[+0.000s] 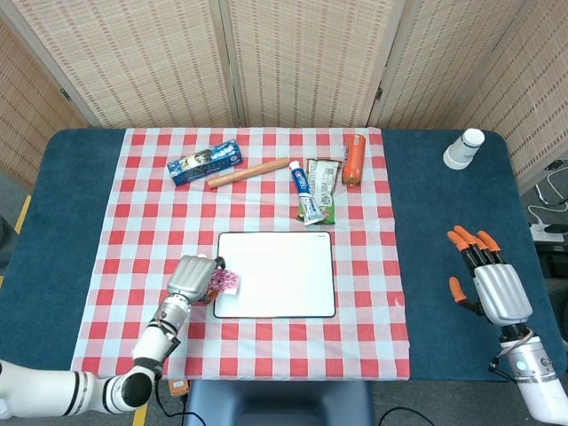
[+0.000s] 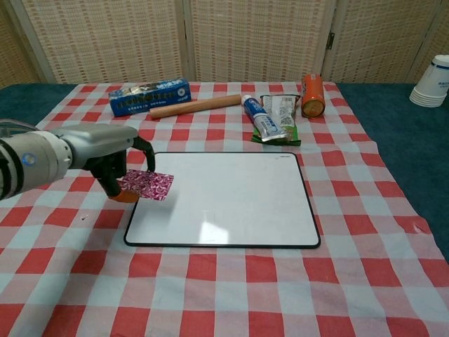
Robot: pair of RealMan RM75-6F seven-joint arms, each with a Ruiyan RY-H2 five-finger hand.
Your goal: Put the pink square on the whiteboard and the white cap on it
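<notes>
Behind left hand (image 2: 105, 158) (holding pink square (image 2: 146, 185)); white cap hidden.

The pink square (image 2: 146, 185), patterned, is held flat over the left edge of the whiteboard (image 2: 231, 200), a white, dark-rimmed board lying flat. The white cap is hidden.

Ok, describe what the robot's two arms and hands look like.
The left hand has a silver-grey metal back, black fingers and orange fingertips, on a grey-white rounded arm with a small blue light. The right hand has the same silver ribbed back, black fingers and orange tips, on a white arm with a green light and a thin black cable.
</notes>
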